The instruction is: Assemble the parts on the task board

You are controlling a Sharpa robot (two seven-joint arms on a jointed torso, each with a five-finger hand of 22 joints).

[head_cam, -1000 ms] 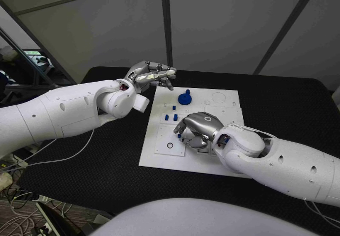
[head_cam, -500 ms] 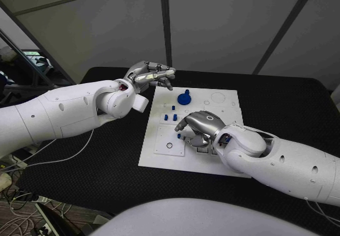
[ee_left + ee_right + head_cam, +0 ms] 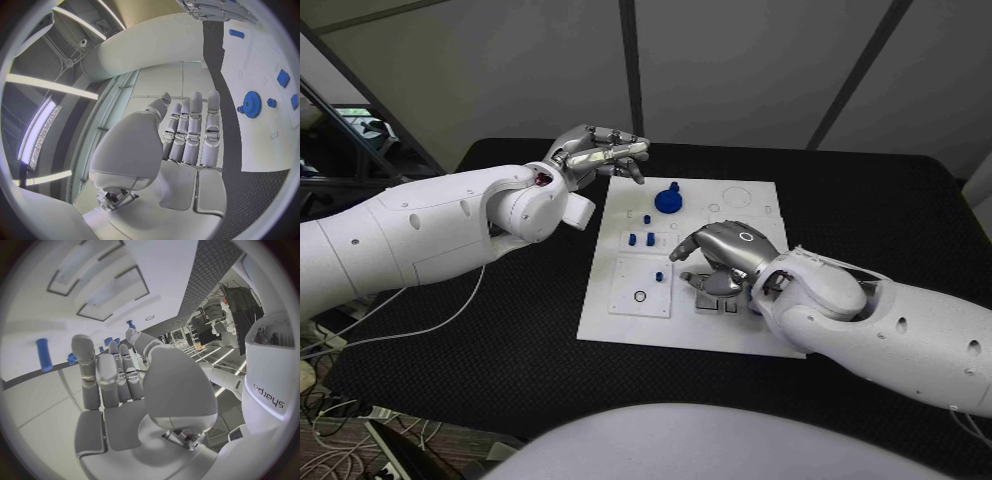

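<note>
Task board: the white task board (image 3: 750, 325) lies in the middle of the black table (image 3: 891, 215), long side running away from the robot.

Blue gear: a blue gear (image 3: 672, 200) with a small knob on top stands on the far part of the board; from the left wrist it shows as a toothed wheel (image 3: 252, 104).

Small blue parts: several short blue parts (image 3: 643, 238) stand in a cluster on the board's left half, just nearer the robot than the gear — 1 more (image 3: 659, 274) sits alone a little closer in.

Left hand: the left hand (image 3: 599, 155) hangs above the table just off the board's far left corner, fingers (image 3: 195, 125) straight and side by side with the thumb folded near them; nothing lies in it.

Right hand: the right hand (image 3: 723, 252) is moving well above the middle of the board, palm down, fingers (image 3: 94, 370) stretched out toward the surface. From the right wrist, a blue peg (image 3: 44, 354) shows upright beside the fingertips — they do not touch it, but whether anything is held underneath I cannot tell.
</note>
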